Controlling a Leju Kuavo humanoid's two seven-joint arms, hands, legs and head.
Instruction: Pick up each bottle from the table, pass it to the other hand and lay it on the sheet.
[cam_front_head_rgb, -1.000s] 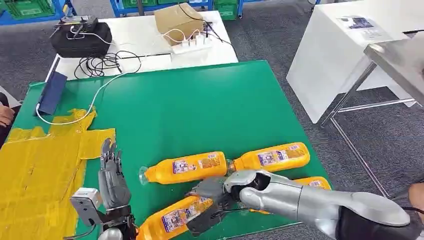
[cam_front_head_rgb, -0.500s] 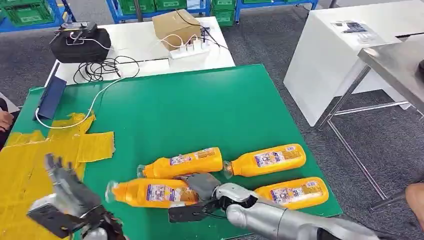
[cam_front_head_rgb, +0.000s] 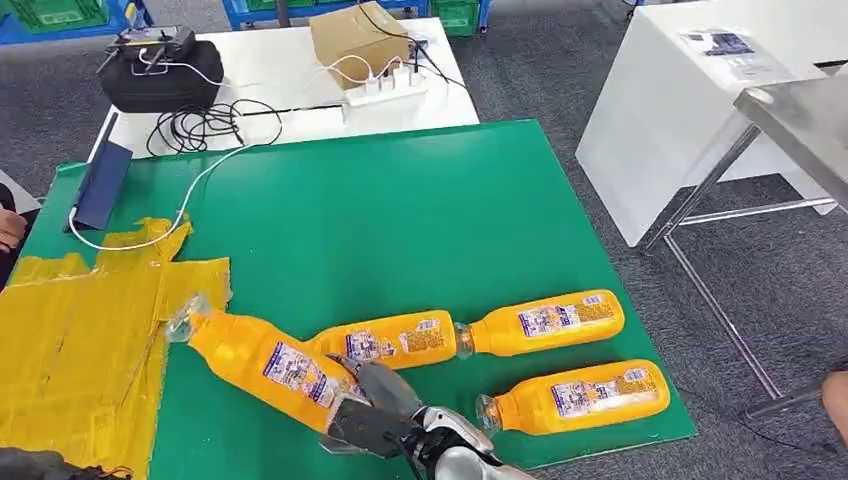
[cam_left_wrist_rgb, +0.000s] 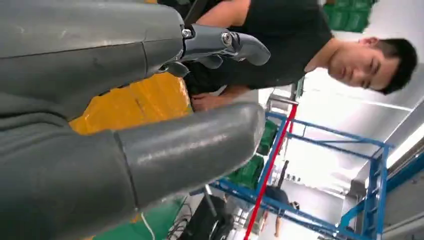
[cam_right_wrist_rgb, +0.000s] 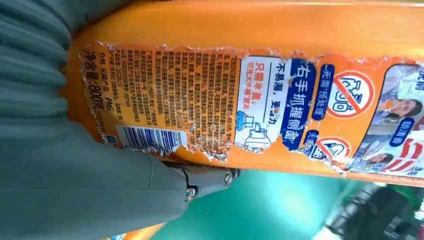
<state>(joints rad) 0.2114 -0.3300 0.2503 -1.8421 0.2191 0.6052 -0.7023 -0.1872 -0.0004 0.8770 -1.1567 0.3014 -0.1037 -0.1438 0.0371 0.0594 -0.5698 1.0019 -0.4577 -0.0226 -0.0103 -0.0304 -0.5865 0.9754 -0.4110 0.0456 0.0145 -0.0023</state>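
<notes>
**Ana:** While the right robot hand (cam_front_head_rgb: 375, 415) grips the base end of one orange bottle (cam_front_head_rgb: 262, 362), where does that bottle sit against the yellow sheet (cam_front_head_rgb: 70, 330)?

**Ben:** It is tilted, cap end over the sheet's near edge, body over the green tabletop (cam_front_head_rgb: 400, 220) just beside the sheet. The right wrist view shows the bottle's label (cam_right_wrist_rgb: 210, 100) pressed against the grey thumb (cam_right_wrist_rgb: 75, 185), so the grip looks firm.

**Ana:** And the left robot hand (cam_left_wrist_rgb: 125, 115)?

**Ben:** Its wrist view shows the thumb and darker fingers (cam_left_wrist_rgb: 225, 42) apart with nothing between them, so it looks released.

**Ana:** What could go wrong?

**Ben:** My guess: the grip is at one end, so the long bottle could swing or slip during the pass. The left robot hand looks far from the bottle, so a mistimed release could drop it. It also crosses just beside the nearest of three other bottles (cam_front_head_rgb: 395, 338) lying off the sheet, and could knock that one rolling.

**Ana:** The surroundings?

**Ben:** Beyond the sheet stands a white table with a black bag (cam_front_head_rgb: 160, 75), a cardboard box (cam_front_head_rgb: 358, 40), a power strip (cam_front_head_rgb: 385, 85) and cables. Grey carpet surrounds everything, and a person (cam_left_wrist_rgb: 280, 45) stands close beside the sheet.
</notes>
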